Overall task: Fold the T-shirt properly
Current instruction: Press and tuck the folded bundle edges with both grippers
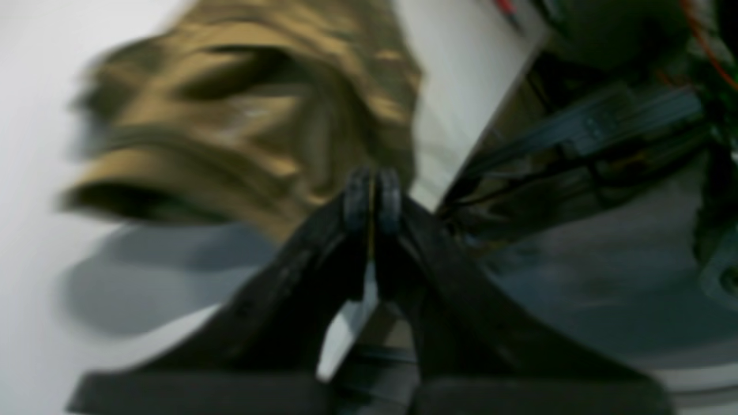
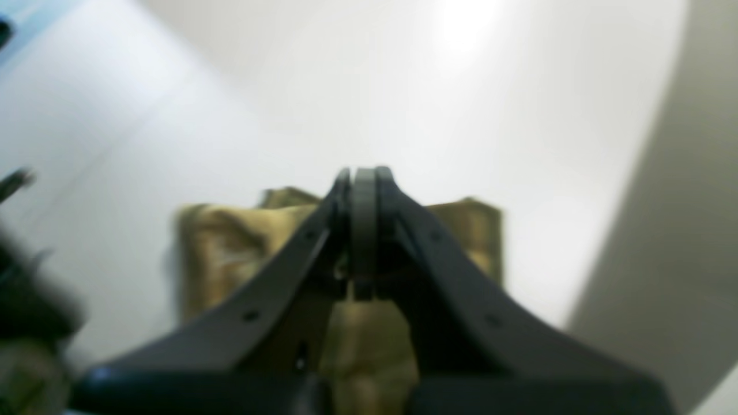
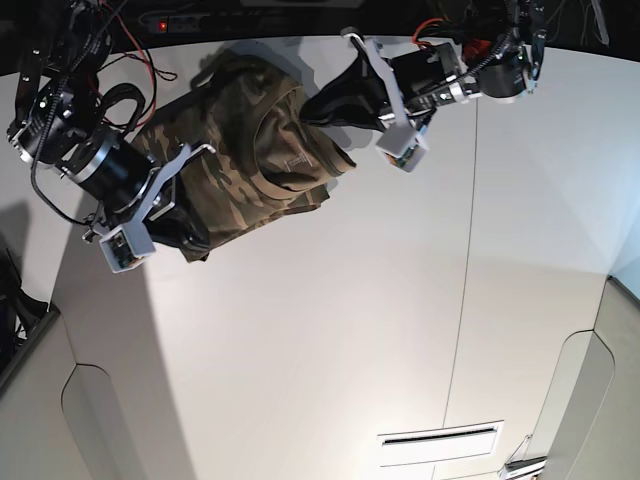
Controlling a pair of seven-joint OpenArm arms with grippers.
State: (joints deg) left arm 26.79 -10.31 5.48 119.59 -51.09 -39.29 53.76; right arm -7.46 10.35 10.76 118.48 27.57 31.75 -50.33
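The camouflage T-shirt hangs bunched in folds above the far left of the white table. My left gripper is at the shirt's right edge. In the left wrist view the left gripper is shut with a thin strip of cloth between its tips, and the T-shirt hangs lifted, casting a shadow. My right gripper is at the shirt's near-left corner. In the right wrist view the right gripper is shut on a fold, with the T-shirt below it. Both wrist views are blurred.
Cables and a power strip run along the table's far edge behind the arms. A seam crosses the table top. A slot sits near the front edge. Rounded cut-outs mark the front corners.
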